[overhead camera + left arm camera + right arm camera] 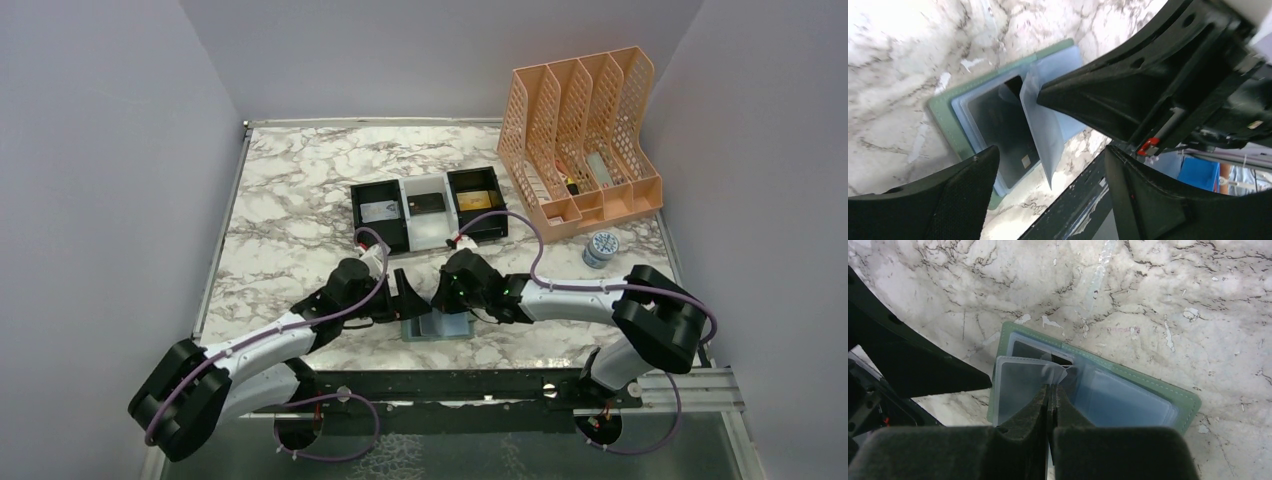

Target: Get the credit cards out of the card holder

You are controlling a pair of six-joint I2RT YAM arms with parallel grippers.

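Overhead: card holder (pixel 437 328) lies open on the marble table (pixel 290 200), directly under the right gripper (pixel 438 298) and just beside the left gripper (pixel 398 295).
Left wrist: left gripper (pixel 1048 200) has its jaws spread wide with nothing between them; one dark credit card (pixel 1000 130) sits in a pocket just ahead of its fingertips.
Right wrist: right gripper (pixel 1049 390) is pinched closed on a clear sleeve (pixel 1018 382) of the holder, whose green cover extends to either side of the fingers.
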